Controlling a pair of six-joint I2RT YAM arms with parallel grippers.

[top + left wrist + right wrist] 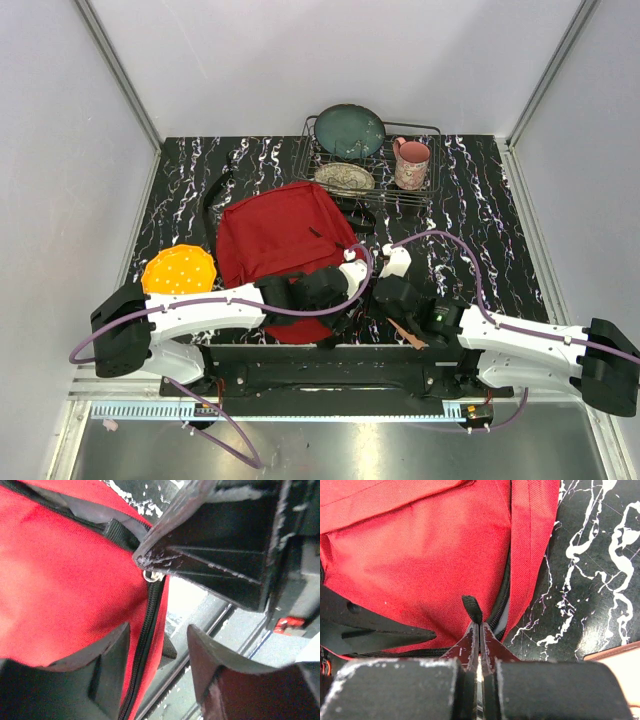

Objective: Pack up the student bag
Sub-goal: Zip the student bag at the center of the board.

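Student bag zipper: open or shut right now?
Partly open: on the student bag, zipper teeth are meshed below the slider, while grey lining shows in the gap above it.

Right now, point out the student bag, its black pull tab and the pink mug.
student bag (pixel 275 235), top external view, middle of its red panel.
black pull tab (pixel 471 607), right wrist view, middle of the tab.
pink mug (pixel 410 172), top external view, its outer wall.

Red student bag (pixel 275 240) lies flat, zipper (pixel 504 592) partly open. Its black pull tab (pixel 471 607) sits pinched between the right gripper (pixel 479 626)'s jaws.
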